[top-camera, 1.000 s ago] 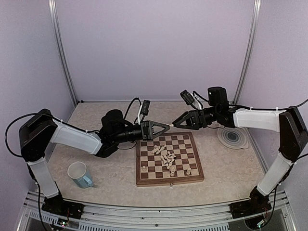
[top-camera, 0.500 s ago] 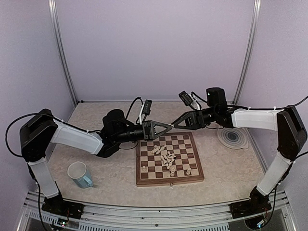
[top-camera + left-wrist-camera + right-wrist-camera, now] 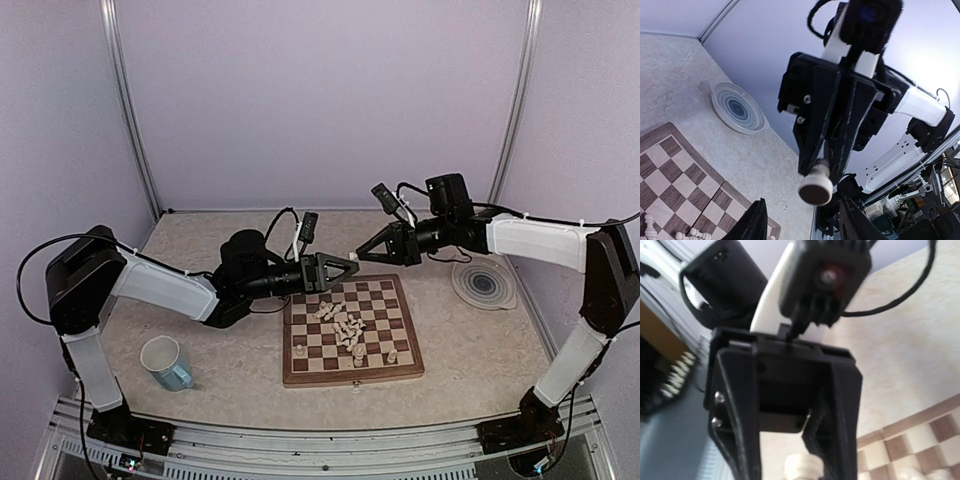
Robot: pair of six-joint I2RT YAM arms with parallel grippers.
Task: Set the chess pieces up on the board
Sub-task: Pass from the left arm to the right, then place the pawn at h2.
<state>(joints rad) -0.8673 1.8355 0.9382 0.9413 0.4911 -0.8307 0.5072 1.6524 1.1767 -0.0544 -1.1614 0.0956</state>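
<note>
one cream chess piece [image 3: 815, 187] hangs in the air above the far edge of the board [image 3: 385, 300], just above the middle of the overhead view. it is pinched between the tips of the right gripper [image 3: 822, 167], whose jaws are closed tight on its stem, with the round dark base facing the left wrist camera. the left gripper [image 3: 345, 267] points at it tip to tip from the left, and its fingers [image 3: 756, 224] stand apart on either side of the piece without touching it, holding nothing. the rest of the chess pieces [image 3: 343, 325] are on the board in the lower middle of the overhead view, most of them in a loose tumbled heap near its centre, and a few stand alone along its near rows. a grey-blue ringed plate [image 3: 483, 285] sits on the table [image 3: 480, 350] right of the board, and a light blue cup [image 3: 167, 362] stands at the lower left, well apart from it.
</note>
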